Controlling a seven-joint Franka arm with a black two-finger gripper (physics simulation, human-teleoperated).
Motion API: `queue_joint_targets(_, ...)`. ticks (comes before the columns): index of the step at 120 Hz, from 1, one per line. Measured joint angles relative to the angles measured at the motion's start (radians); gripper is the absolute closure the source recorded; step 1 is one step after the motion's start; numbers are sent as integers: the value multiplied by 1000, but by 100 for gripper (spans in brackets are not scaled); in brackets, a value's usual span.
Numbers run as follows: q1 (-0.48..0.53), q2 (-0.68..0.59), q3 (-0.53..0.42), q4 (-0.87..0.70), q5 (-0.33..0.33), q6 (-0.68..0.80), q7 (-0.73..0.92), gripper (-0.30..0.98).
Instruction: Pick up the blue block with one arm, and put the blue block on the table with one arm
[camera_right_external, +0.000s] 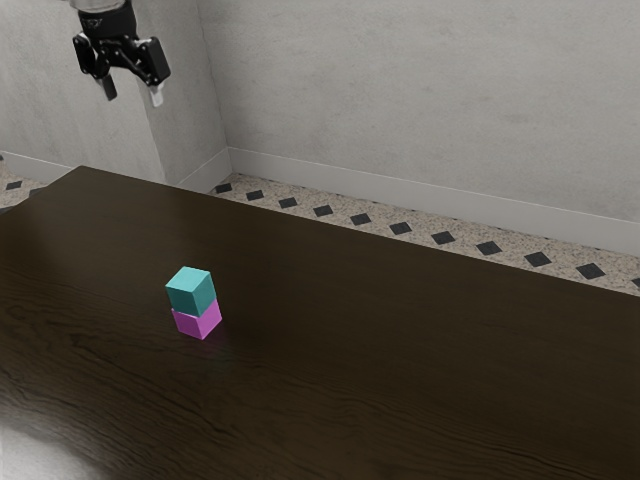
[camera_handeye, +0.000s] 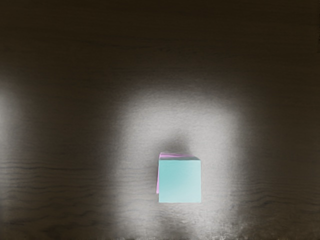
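Two fingers of the black gripper (camera_right_external: 133, 94) stand apart with nothing between them, well above the dark wooden table (camera_right_external: 400, 350), where the blue-teal cube (camera_right_external: 191, 292) sits atop a magenta cube (camera_right_external: 198, 321). From where I stand the stack seems, as best I can tell, slightly askew, so a misaligned descent could topple it, while fingertips reaching too low could pinch both and lift them together.

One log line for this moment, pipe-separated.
gripper: open, empty, clear of both blocks | blue block: on pink block | pick: not made
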Motion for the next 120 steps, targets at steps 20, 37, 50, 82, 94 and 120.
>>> queue_joint_targets(20,2,-67,13,64,-20,-13,19,0)
queue_joint_targets(37,-9,-157,-108,121,-26,-24,28,0)
queue_joint_targets(50,-28,-163,-122,122,-29,-34,36,0)
queue_joint_targets(82,-38,-162,-122,-33,-25,5,35,0)
queue_joint_targets(94,-54,-205,-165,-276,-21,87,23,0)
queue_joint_targets(120,-76,-276,-146,-773,-21,334,-20,0)
